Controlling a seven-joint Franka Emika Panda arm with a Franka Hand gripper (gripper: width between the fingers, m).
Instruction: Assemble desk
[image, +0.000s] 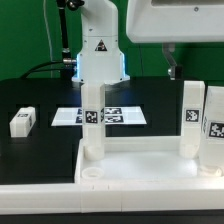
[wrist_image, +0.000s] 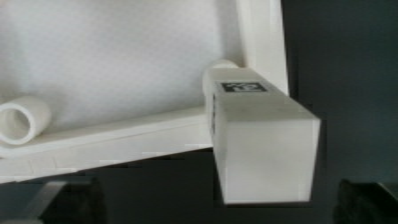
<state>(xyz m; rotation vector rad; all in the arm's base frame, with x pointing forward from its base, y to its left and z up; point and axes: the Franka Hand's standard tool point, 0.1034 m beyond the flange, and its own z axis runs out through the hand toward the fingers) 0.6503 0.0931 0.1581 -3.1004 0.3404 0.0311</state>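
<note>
The white plastic model desk lies as a wide rimmed tabletop (image: 140, 166) with blocky square legs around it. One tagged white leg (image: 190, 118) stands upright at the tabletop's far corner on the exterior view's right. A second upright leg (image: 92, 126) stands at its far corner on that view's left. A third leg (image: 215, 126) stands at the tabletop's near corner on the right, and a fourth leg (image: 22, 122) lies well apart from it. A round corner socket (image: 92, 172) at the other near corner of the tabletop is bare.

The gripper (image: 172, 66) hangs above the first leg. In the wrist view its dark fingers sit spread wide to either side, pinching nothing. Whether this leg is fully seated in its socket cannot be told.

The step in hand looks like taking hold of this leg to seat it. To do that well, lower straight down with the leg centred between the fingers. Press on two flat opposite faces and clear the tabletop's rim. Keep the leg upright, so it neither tips nor drags the tabletop.
</note>
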